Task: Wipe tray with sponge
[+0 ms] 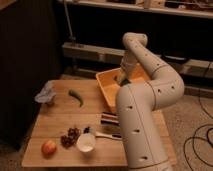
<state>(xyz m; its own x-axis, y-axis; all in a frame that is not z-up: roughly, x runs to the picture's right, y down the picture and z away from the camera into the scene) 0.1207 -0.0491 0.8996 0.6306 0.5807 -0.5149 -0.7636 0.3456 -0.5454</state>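
Observation:
The yellow-orange tray (108,85) stands at the back right of the wooden table (55,117). My gripper (121,78) reaches down into the tray from behind, near its middle. A small dark green sponge (120,79) sits at the gripper's tip, low against the tray's inside, and the gripper is shut on it. My arm's big white links (140,115) stand in front and hide the tray's right part.
On the table lie a green pepper (76,96), a crumpled grey cloth (46,94), an apple (48,147), dark grapes (71,136), a white cup (86,142), a striped block (109,119) and a utensil (107,134). Dark shelving stands behind.

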